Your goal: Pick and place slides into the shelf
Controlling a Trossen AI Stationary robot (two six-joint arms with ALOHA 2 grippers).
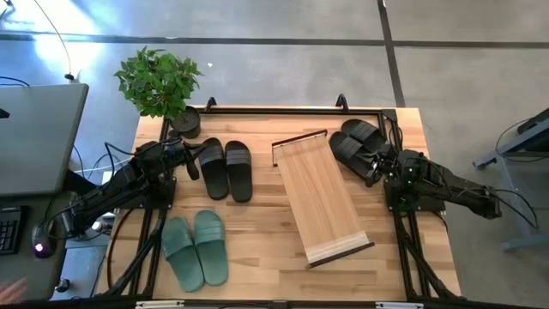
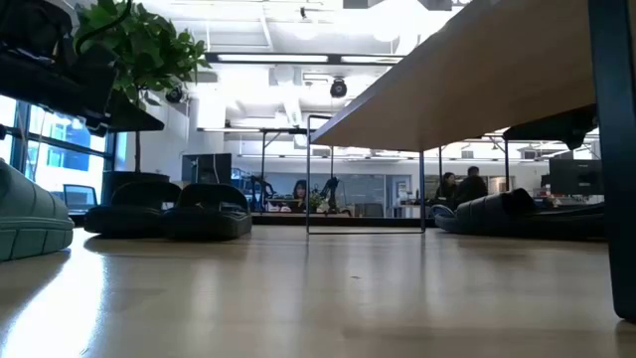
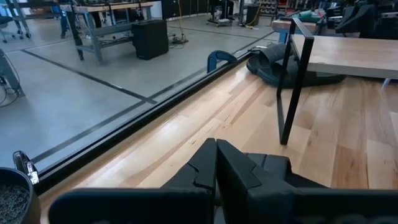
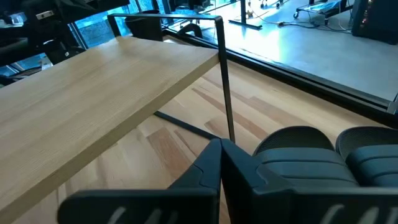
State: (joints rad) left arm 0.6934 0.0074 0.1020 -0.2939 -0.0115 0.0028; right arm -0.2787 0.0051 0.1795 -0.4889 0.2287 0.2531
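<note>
The shelf [image 1: 322, 197], a level light-wood plank on a thin black frame, stands mid-table. One black pair of slides [image 1: 226, 169] lies soles down to its left. A sage-green pair [image 1: 195, 247] lies near the front left. Another black pair [image 1: 358, 146] lies at the far right, and shows in the right wrist view [image 4: 305, 155]. My left gripper [image 1: 194, 160] is shut, raised beside the left black pair. My right gripper [image 1: 378, 166] is shut, close beside the right black pair; its fingertips [image 4: 220, 163] meet with nothing between them. My left gripper [image 3: 216, 163] points toward the shelf's leg [image 3: 289, 93].
A potted plant [image 1: 159, 81] stands at the table's far left corner, just behind my left gripper. A black rail [image 1: 292, 109] runs along the far edge. Bare wood lies between the shelf and the green pair and along the near edge [image 1: 283, 283].
</note>
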